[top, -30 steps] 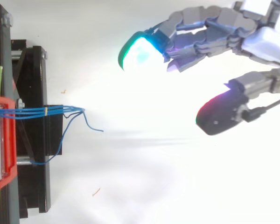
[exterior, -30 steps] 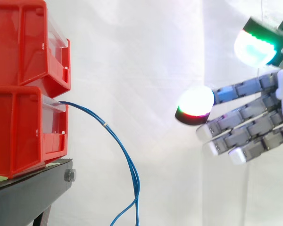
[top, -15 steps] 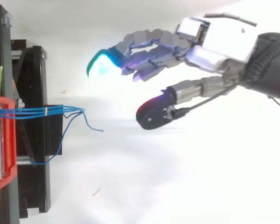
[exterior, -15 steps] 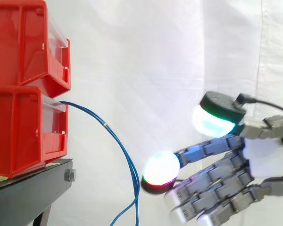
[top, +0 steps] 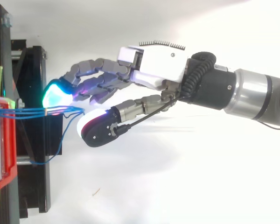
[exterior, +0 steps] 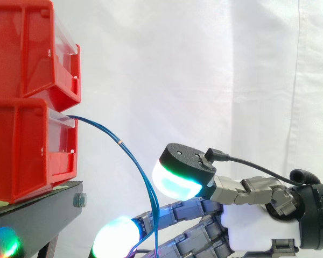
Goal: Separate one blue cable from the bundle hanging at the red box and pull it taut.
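Observation:
Several thin blue cables (exterior: 133,159) leave the lower red box (exterior: 27,145) and arc down to the right, tied by a small pale band (top: 45,111). In the top view the bundle (top: 32,112) runs right from the red box (top: 2,140) and ends between the fingers and the thumb. My hand (top: 158,70) reaches in from the right, open, with a cyan-glowing fingertip (top: 56,93) just above the cables and the thumb (top: 98,128) just below them. In the side view the hand (exterior: 258,223) is low, and the cables hang down in front of its fingers.
A second red bin (exterior: 27,48) is stacked on the lower one, both on a black stand (exterior: 37,215). One blue strand (top: 56,149) loops down and back to the stand. A white curtain hangs behind.
The hand has moved left and downward toward the boxes. Its fingers and thumb now straddle the free end of the cable bundle, where before they were well to the right of it.

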Motion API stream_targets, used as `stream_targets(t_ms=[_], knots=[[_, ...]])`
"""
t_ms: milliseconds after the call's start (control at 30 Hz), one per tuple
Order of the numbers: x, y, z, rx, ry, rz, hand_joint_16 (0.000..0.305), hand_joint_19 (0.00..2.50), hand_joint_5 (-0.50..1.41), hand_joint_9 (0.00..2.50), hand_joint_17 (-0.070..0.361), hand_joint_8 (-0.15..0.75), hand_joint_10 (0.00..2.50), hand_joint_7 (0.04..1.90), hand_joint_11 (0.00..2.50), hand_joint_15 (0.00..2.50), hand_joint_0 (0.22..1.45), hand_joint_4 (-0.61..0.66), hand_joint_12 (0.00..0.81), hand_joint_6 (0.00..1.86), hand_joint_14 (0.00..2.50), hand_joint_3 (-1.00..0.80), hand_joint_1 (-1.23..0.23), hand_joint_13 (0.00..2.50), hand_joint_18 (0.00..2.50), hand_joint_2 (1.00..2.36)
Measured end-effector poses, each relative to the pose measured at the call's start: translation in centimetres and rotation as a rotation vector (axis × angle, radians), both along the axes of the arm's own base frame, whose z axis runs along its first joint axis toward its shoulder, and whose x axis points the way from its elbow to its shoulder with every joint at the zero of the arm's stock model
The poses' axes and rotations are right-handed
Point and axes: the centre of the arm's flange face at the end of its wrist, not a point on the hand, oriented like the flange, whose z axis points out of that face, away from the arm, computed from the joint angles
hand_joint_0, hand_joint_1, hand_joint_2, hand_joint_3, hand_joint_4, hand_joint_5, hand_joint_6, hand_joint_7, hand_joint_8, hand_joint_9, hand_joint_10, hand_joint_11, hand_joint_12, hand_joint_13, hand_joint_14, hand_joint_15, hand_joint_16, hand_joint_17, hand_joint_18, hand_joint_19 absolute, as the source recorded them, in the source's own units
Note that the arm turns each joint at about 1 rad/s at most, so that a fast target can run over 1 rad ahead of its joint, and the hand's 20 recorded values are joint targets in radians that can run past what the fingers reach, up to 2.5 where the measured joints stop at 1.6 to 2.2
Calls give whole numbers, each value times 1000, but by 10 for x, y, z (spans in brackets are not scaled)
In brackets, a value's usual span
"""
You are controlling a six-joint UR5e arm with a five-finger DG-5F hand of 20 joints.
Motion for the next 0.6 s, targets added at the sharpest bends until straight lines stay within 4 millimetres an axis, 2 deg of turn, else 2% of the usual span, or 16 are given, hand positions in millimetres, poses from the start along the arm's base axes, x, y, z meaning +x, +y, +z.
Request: stream_targets(t_ms=[233,600], knots=[[2,2,0,46,-16,54,50,326,-205,597,112,295,12,772,329,207,526,167,361,502,9,-500,-539,607,682,1000],[6,-2,4,121,-66,134,49,339,-203,601,111,297,13,774,334,220,538,166,362,502,9,-500,-579,613,685,1000]])
